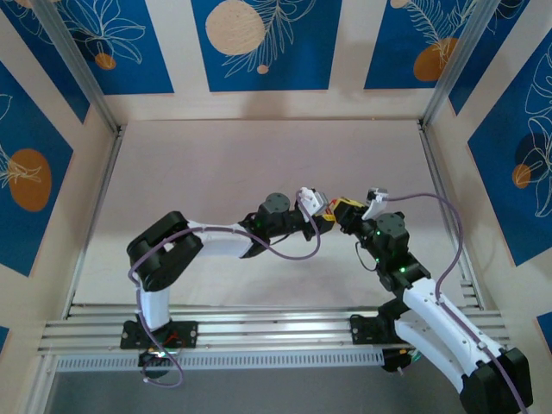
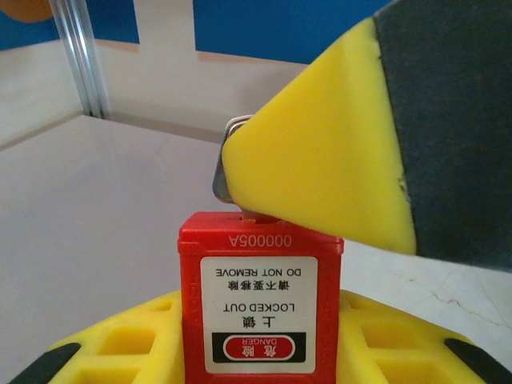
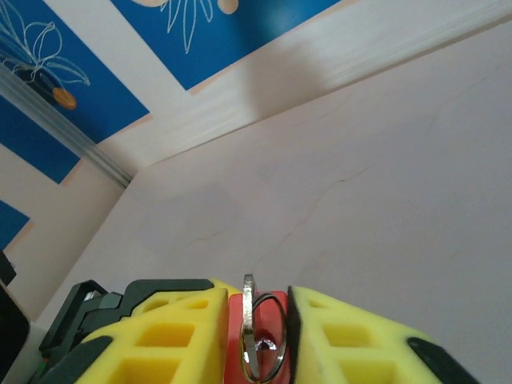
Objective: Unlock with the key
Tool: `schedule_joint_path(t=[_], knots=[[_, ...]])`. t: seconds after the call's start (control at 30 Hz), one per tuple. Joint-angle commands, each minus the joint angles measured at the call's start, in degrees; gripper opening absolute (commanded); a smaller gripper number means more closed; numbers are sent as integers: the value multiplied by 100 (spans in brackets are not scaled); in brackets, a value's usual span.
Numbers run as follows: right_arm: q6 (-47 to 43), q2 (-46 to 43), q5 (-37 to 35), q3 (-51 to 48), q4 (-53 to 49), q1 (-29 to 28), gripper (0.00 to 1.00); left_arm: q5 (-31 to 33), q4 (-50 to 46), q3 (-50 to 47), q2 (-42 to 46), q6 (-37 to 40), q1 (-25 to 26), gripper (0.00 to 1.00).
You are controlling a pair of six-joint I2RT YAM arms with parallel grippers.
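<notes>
A red safety padlock (image 2: pixel 260 304) with a white "LOCKED OUT" label is clamped between the yellow fingers (image 2: pixel 120 348) of my left gripper (image 2: pixel 260 344), keyhole end pointing away. The silvery key (image 3: pixel 249 320) sticks out of the padlock's (image 3: pixel 236 336) end, seen edge-on, with a thin wire ring (image 3: pixel 278 336) hanging from it. My right gripper (image 3: pixel 258 320) straddles the key. Its jaws stand slightly apart, red showing between the left finger (image 3: pixel 184 336) and the key. In the left wrist view a right finger (image 2: pixel 320 144) covers most of the key (image 2: pixel 226 160). Both grippers meet mid-table (image 1: pixel 335 209).
The pale table (image 1: pixel 216 164) spreads out beyond and to the left of the grippers. Blue-patterned walls close it in at the back and sides, with aluminium posts (image 1: pixel 86 78) in the corners. A slotted rail (image 1: pixel 276 332) runs along the near edge by the arm bases.
</notes>
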State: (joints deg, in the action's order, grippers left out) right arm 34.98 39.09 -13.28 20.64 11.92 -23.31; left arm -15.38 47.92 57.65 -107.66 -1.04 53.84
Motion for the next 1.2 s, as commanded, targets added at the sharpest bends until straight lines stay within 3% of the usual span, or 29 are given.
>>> schedule_joint_path(t=[0.0,0.4,0.57,1.17], knots=[[-264,-92,304,209,-214,66,34,61,536,221,245,254,-6,18],[-496,-416,832,663,-332,533,54,418,133,87,336,1115,-6,18],[-665,-616,678,565,-190,608,60,516,100,36,385,1283,-1,18],[-278,-657,337,165,281,880,60,563,198,-230,535,1488,18,18]])
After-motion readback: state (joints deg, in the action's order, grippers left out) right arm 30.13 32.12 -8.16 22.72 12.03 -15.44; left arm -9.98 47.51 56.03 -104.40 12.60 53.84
